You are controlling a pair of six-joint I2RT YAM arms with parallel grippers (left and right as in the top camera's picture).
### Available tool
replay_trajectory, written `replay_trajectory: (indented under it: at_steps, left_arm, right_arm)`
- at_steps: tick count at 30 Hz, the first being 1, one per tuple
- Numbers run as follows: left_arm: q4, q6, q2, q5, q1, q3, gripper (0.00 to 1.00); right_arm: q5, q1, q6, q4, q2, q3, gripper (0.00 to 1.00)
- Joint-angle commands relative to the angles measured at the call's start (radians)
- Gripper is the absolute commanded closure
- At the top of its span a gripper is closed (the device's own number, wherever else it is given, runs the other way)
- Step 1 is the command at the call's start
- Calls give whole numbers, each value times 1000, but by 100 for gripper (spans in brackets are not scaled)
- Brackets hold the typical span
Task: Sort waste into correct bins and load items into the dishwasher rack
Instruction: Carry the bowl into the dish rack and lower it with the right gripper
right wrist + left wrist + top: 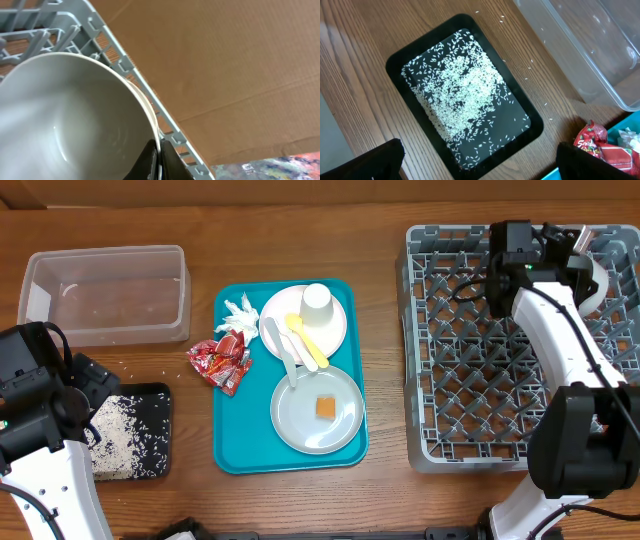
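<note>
**Sam:** What does the top camera show? How much is done?

**Me:** Not much, I think. The rice (125,438) is in the black tray (160,395) at 8 o'clock. The clear tub (105,292) at 10 o'clock looks almost bare. In the middle is the teal tray (235,420). It has one plate (280,310) with the cup (318,302) on it. The other plate (295,420) has the orange cube (326,408) on it. The cutlery (310,350) lies between them. The napkin (238,315) and red wrappers (222,360) are on its 9 to 10 o'clock side. None of that is sorted yet. The rack (470,350) at 3 o'clock has only the bowl (593,280), up at its 1 o'clock corner.

**Sam:** And the left wrist camera?

**Me:** My left gripper (480,162) hangs over the black tray. Its fingers are spread wide and hold nothing. A few grains lie loose on the table (350,75) beside the tray.

**Sam:** And the right wrist camera?

**Me:** My right gripper (159,160) is closed tight on the bowl's rim. The bowl is just inside the rack wall. I can't tell if it rests on the pegs.
</note>
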Motion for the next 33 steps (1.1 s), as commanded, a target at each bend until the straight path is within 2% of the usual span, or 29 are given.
replay_trajectory:
  at_steps: [1, 6, 12, 24, 28, 30, 33]
  left_arm:
    - [0, -13, -6, -20, 4, -2, 0]
    - [0, -13, -6, -20, 4, -2, 0]
    - [0, -13, -6, -20, 4, -2, 0]
    - [0, -13, -6, -20, 4, -2, 0]
    - [0, -13, -6, -20, 4, -2, 0]
    - [0, -13, -6, -20, 4, -2, 0]
    - [0, -13, -6, -20, 4, -2, 0]
  right_arm:
    - [-5, 6, 2, 13, -2, -38, 96]
    - [-4, 6, -13, 76, -1, -113, 96]
    - [0, 26, -98, 141, -1, -122, 96]
    - [-48, 119, -98, 109, -1, -122, 94]
    - [-110, 122, -94, 75, -1, -122, 76]
    - [-113, 126, -94, 71, -1, -122, 62]
    - [-109, 145, -95, 71, -1, -112, 56]
